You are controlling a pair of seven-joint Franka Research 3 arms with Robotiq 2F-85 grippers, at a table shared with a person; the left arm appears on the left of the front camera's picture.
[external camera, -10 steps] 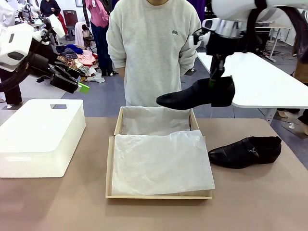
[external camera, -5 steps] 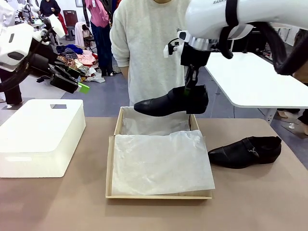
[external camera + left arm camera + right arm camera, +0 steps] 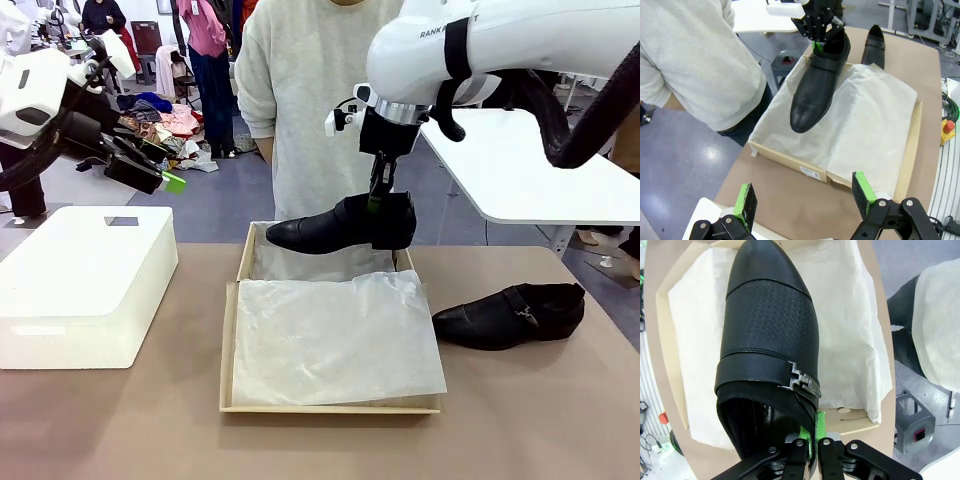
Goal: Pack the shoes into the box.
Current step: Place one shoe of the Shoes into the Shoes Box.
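Pinched shut on the heel rim of one shoe (image 3: 325,229), the right hand (image 3: 377,204) had swung it leftward over the far end of the box (image 3: 228,345), ready for lowering, while the other shoe (image 3: 510,317) lay on the bench (image 3: 120,420).

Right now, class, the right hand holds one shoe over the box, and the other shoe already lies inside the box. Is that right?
Not quite. The other shoe lies on the table beside the box, not inside it; the front view shows this. The right hand does hold one shoe over the box.
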